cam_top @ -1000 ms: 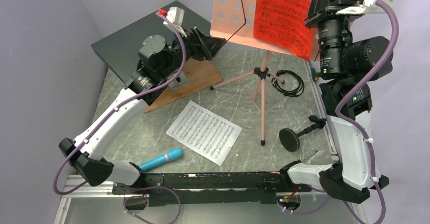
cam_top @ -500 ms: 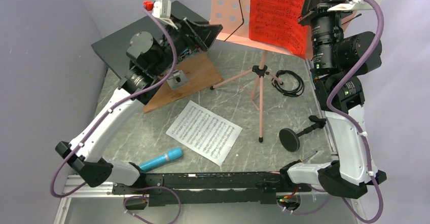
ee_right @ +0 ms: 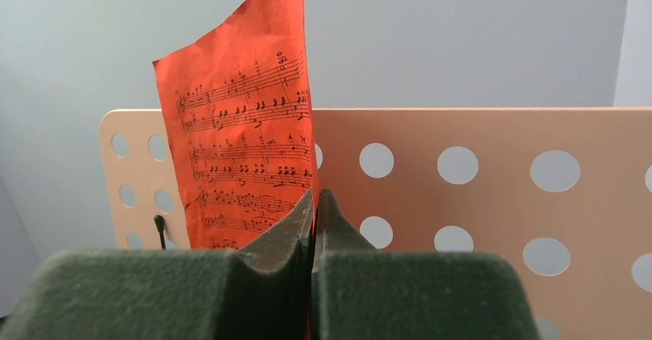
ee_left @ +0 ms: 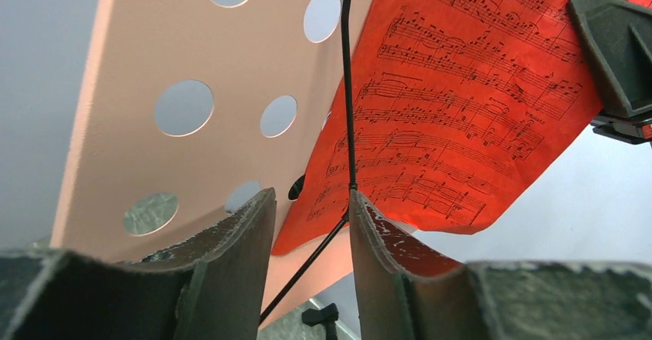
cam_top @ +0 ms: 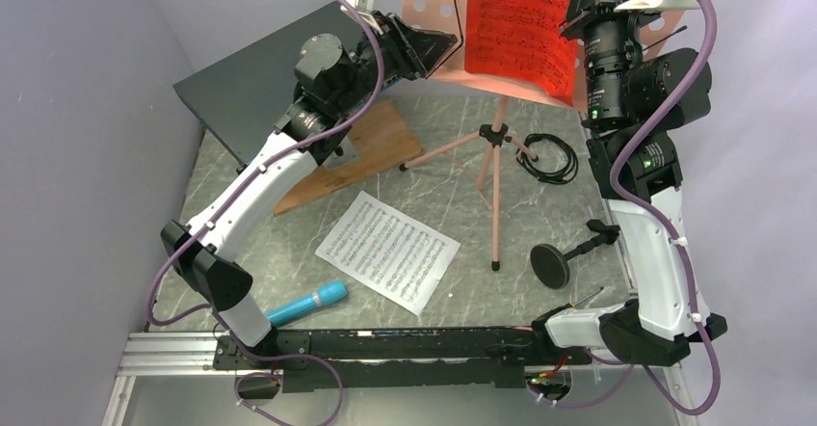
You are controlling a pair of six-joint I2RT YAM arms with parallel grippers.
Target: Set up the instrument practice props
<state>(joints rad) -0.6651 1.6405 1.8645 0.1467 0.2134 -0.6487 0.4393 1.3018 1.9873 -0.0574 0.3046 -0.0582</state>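
- Looking down from above, I am seeing the grey worktop (cam_top: 453, 195) carrying everything, with both arms reaching up at its far side.
- The salmon-pink music stand (cam_top: 494, 137) is standing upright on its tripod legs toward the far middle, its perforated panel facing the arms.
- The dark grey network switch (cam_top: 241, 89) is lying flat at the far left corner, and the wooden board (cam_top: 385, 142) is resting just in front of it.
- The red page (cam_top: 520, 16) is hanging in front of the stand's panel. My right claw (ee_right: 315, 195) is clenching its edge, pads pressed together on the paper.
- The white page (cam_top: 387, 251) is lying flat mid-worktop, near the tripod's front foot.
- The cyan-blue microphone (cam_top: 306, 304) is lying on its side at the near edge, beside the left arm.
- The black mic stand (cam_top: 552, 265) is lying tipped over near the right arm.
- My left claw (ee_left: 311, 198) is hovering released under the panel, jaws apart, with the stand's thin black wire (ee_left: 346, 86) running between them.
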